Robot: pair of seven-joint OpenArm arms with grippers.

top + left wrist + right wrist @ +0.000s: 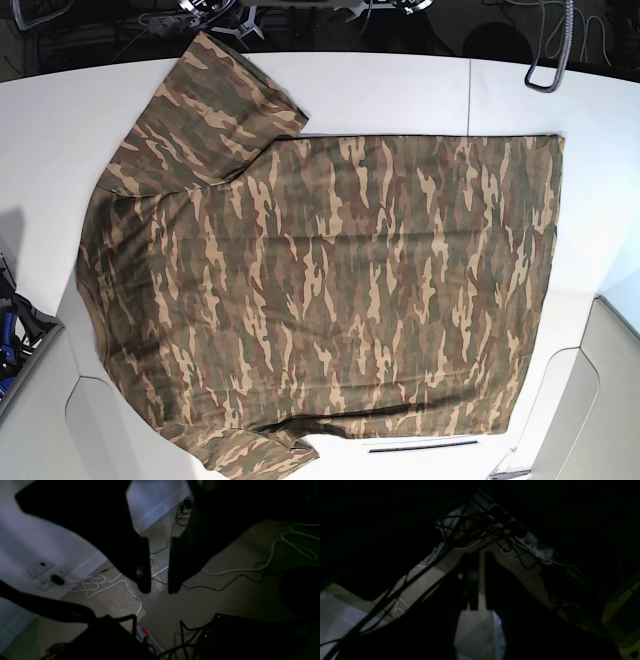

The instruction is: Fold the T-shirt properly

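The base view looks steeply down from above onto the white table [510,80], close enough that the camouflage-print cloth T-shirt [330,270] fills most of it. My left wrist camera peers between my black fingers [143,572] toward pale wall and beige carpeted floor [160,610]; my right wrist camera also looks past my dark fingers to beige floor [475,630]. Neither wrist view shares the tabletop with the base view.
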